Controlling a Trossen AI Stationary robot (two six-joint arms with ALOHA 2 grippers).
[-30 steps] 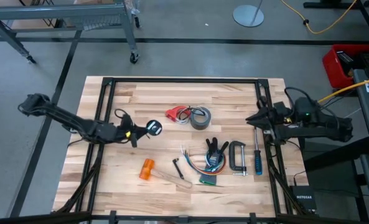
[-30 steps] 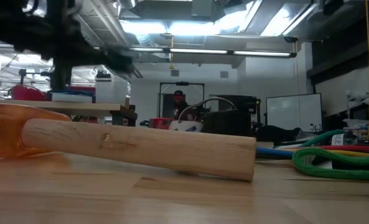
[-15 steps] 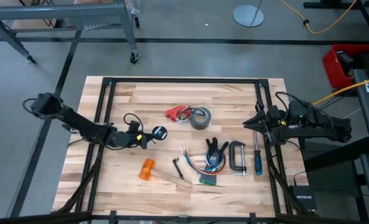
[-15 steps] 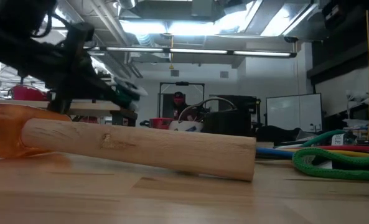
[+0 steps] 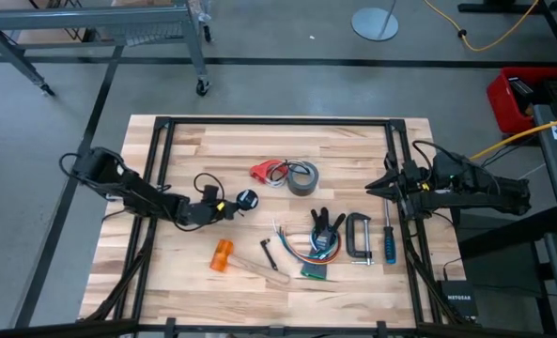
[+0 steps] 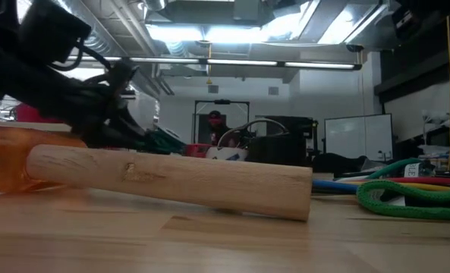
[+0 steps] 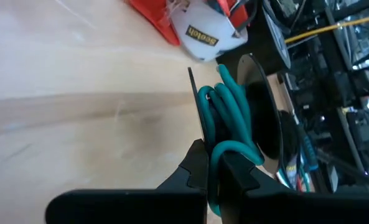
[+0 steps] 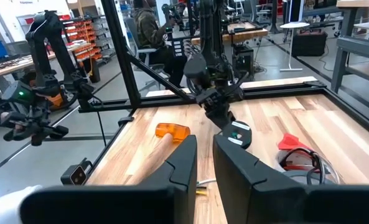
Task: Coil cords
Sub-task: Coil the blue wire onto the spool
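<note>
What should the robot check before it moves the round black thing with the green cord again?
1. Left hand shut on the green cord: ok.
2. Black puck still joined to the cord: ok.
3. Cord fully coiled: cannot tell.
4. Puck clear of the grey tape roll: ok.
5. Right hand waiting at the table's right edge, out of the way: ok.

The wooden table (image 5: 353, 141) carries, near its middle, a grey tape roll (image 5: 303, 177) touching a red plastic piece (image 5: 262, 171). Toward the front edge lie an orange mallet (image 5: 224, 256), a bundle of coloured wires (image 5: 308, 246), a metal clamp (image 5: 359, 238) and a blue screwdriver (image 5: 389, 235).
</note>
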